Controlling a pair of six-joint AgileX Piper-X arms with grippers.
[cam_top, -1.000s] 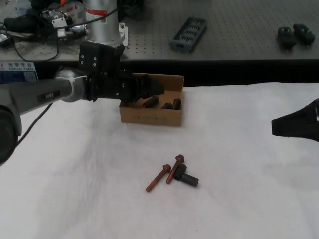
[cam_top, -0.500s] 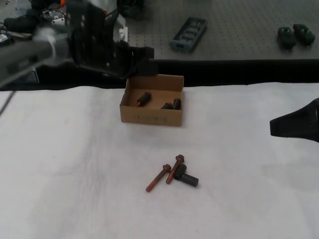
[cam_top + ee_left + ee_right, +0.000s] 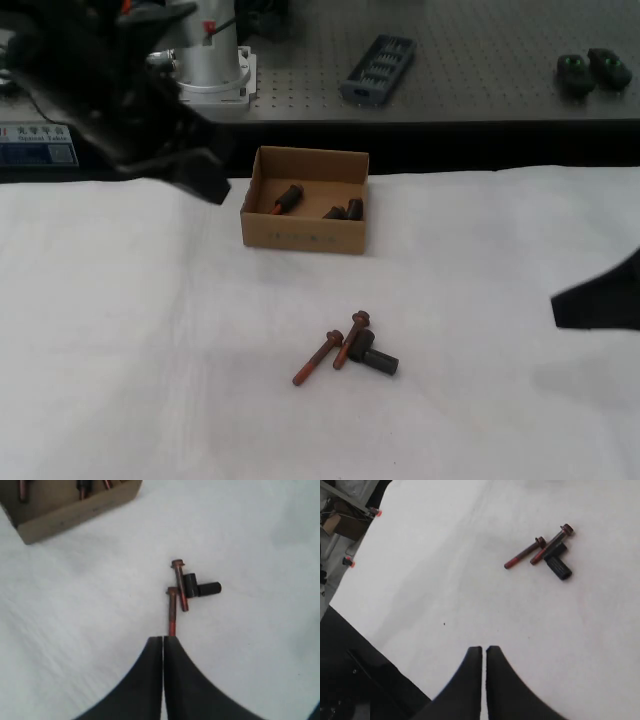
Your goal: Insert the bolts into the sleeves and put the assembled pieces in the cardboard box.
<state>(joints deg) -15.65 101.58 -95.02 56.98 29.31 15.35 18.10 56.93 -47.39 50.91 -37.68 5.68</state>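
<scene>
Left wrist view: left gripper (image 3: 163,641), shut tight and empty, hangs at lower centre just short of two rust-red hex-head bolts (image 3: 172,611) and a black cylindrical sleeve (image 3: 201,587) at mid-frame, brown cardboard box (image 3: 70,511) upper left; best open wide, take the nearer shank alone.

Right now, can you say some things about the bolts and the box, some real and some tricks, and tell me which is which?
1. A bolt and a second bolt lie on the white cloth. True.
2. The cardboard box has nothing in it. False: dark assembled pieces lie inside.
3. A black sleeve lies right beside the second bolt. True.
4. The left gripper is holding a bolt. False: it is shut on nothing, and both bolts lie on the cloth.
5. The right gripper is shut. True.
</scene>
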